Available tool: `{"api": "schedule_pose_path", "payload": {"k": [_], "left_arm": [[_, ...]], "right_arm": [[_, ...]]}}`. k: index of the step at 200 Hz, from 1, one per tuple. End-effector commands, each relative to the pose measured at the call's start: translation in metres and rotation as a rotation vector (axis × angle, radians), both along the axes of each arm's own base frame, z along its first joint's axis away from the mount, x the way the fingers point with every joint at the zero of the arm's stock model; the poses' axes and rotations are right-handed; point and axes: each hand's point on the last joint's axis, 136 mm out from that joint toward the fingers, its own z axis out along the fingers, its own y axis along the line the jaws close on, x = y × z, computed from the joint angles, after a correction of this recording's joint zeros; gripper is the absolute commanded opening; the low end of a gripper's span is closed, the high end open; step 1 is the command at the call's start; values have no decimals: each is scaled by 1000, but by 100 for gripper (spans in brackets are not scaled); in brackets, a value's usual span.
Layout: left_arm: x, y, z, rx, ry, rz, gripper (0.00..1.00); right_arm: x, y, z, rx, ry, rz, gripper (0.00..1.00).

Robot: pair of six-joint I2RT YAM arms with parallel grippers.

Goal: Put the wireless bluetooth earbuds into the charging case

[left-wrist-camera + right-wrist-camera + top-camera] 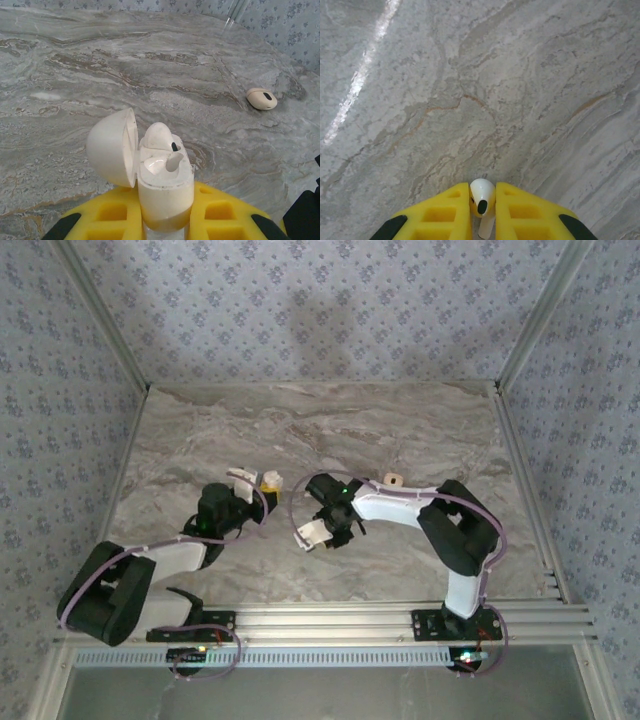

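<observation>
My left gripper (164, 194) is shut on the base of a white charging case (165, 185), which it holds upright above the table. The lid (111, 147) is swung open to the left. One white earbud (159, 136) sits in the far socket, and the near socket (167, 162) holds nothing. My right gripper (482, 194) is shut on a second white earbud (482, 196), head up and stem down between the yellow fingers (445, 212), just above the marble. In the top view the left gripper (264, 482) and right gripper (312, 532) stand close together at mid-table.
A small peach-tan rounded object with a dark spot (261, 98) lies on the marble table (300, 430) to the right of the case and further back, also seen as the peach-tan object (396, 479) beyond the right arm. Aluminium rails edge the table.
</observation>
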Motion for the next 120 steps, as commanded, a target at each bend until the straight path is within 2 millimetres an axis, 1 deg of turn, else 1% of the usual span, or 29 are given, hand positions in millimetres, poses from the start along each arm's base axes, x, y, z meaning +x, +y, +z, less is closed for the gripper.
{"api": "schedule_pose_path", "payload": {"k": [1, 27, 71, 101, 120], "left_arm": [[7, -10, 17, -15, -47, -33, 16], [9, -15, 18, -11, -48, -46, 16], [12, -20, 20, -14, -55, -55, 16], [12, -25, 20, -9, -60, -68, 16], [12, -29, 18, -4, -58, -79, 16]], "right_arm": [[8, -24, -19, -59, -9, -89, 16], [7, -22, -12, 12, 8, -139, 16], [12, -17, 14, 221, 44, -251, 16], [16, -21, 29, 310, 55, -309, 17], [23, -25, 40, 381, 47, -354, 17]]}}
